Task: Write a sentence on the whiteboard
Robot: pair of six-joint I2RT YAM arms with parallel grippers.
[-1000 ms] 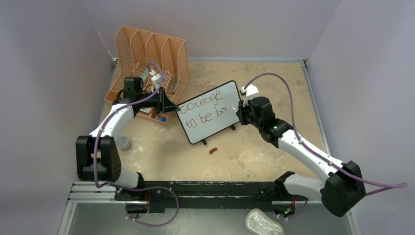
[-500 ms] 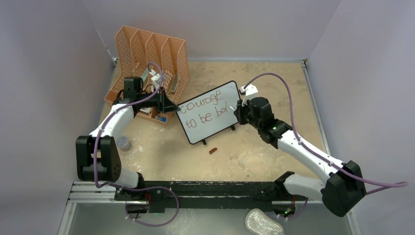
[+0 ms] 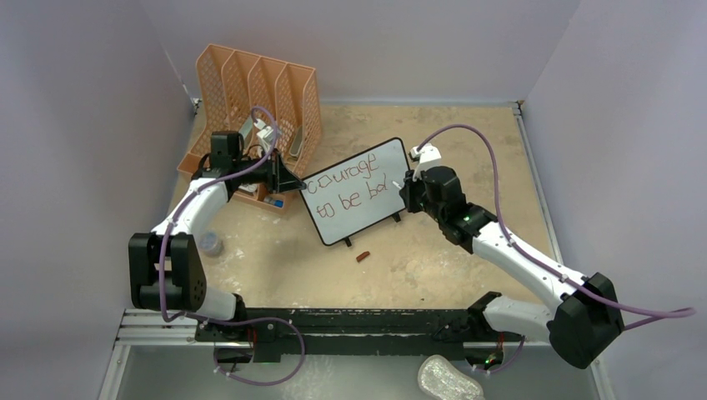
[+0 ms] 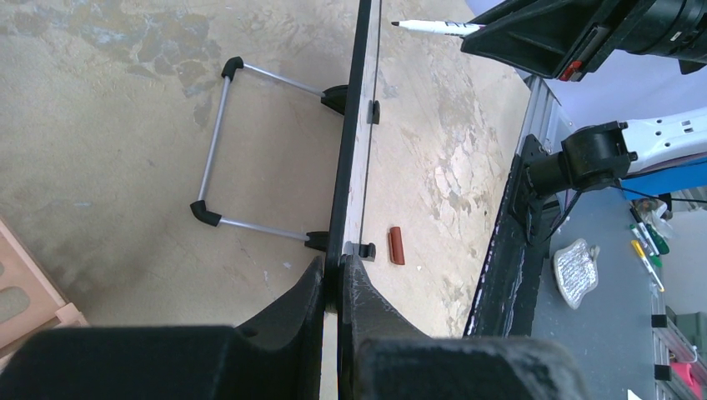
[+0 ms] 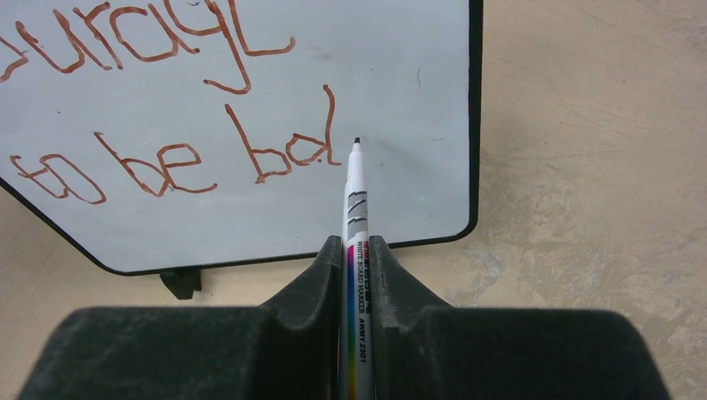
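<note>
Open tabletop (image 3: pixel 475 142) lay behind and to the right of the board (image 3: pixel 354 204). The organizer (image 3: pixel 254 87) blocked the far left corner; a small cap (image 3: pixel 362 257) lay near the board's front feet.

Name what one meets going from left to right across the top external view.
Small clear container → left gripper → whiteboard → right gripper, holding a marker. The orange organizer and the brown cap overlap others, so they are omitted.

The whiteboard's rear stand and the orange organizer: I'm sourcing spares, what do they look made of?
Rear stand: likely metal rod, silvery sheen, with black plastic-looking corner caps. Orange organizer: probably moulded plastic, matt, with uniform perforated walls.
</note>
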